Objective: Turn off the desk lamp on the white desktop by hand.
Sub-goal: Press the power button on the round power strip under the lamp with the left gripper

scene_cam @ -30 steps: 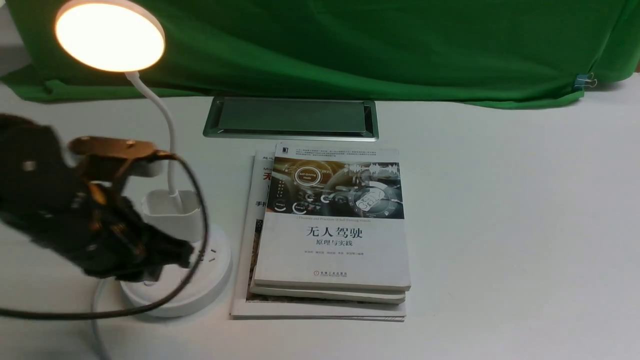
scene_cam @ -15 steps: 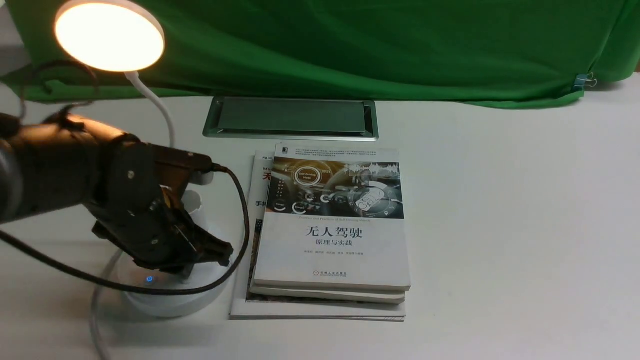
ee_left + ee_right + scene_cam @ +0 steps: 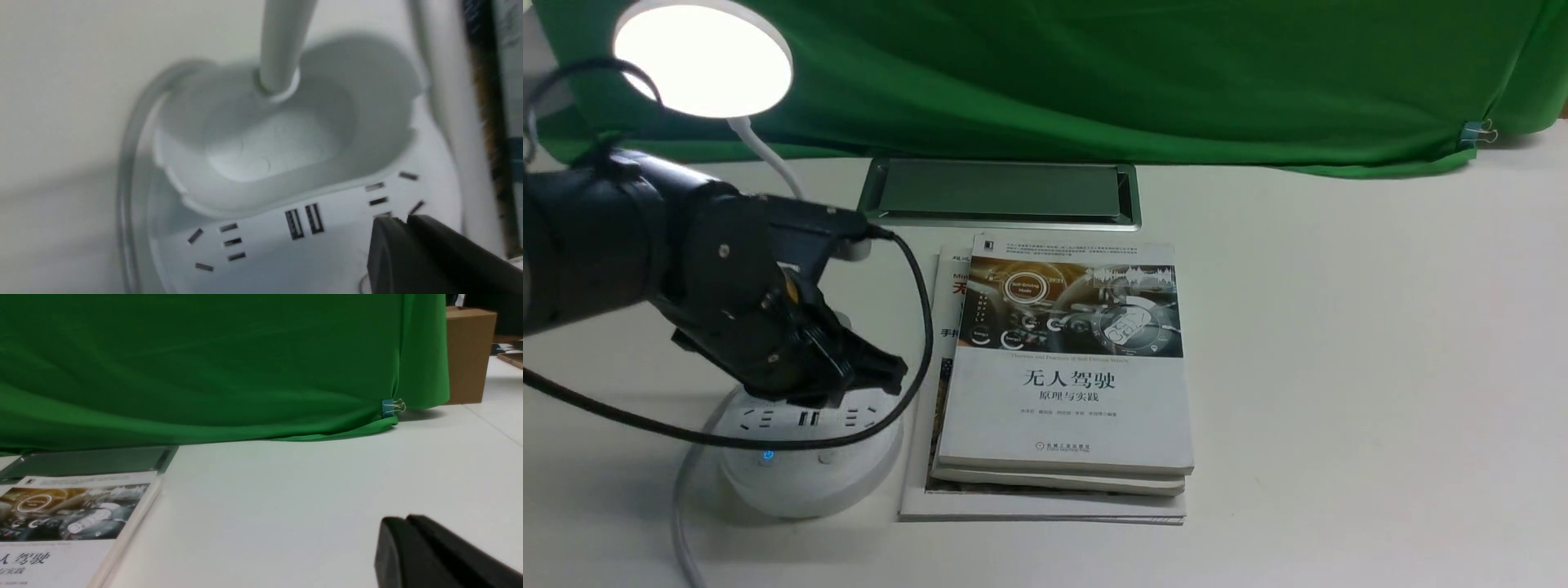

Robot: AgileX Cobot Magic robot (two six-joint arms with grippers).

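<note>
- Looked like an office or lab recording setup.
- Plain white desktop w/ silver-framed cable hatch at centre top: office-type desk.
- Big green cloth hung across top of frame as backdrop, pinned w/ a binder clip at upper right.
- Stack of tech books sat mid-frame; desk lamp was lit at upper left.
- Brown cardboard box stood at upper right in right wrist view.

A green cloth drapes the back (a blue clip at its right corner), a cardboard box beside it.
</note>
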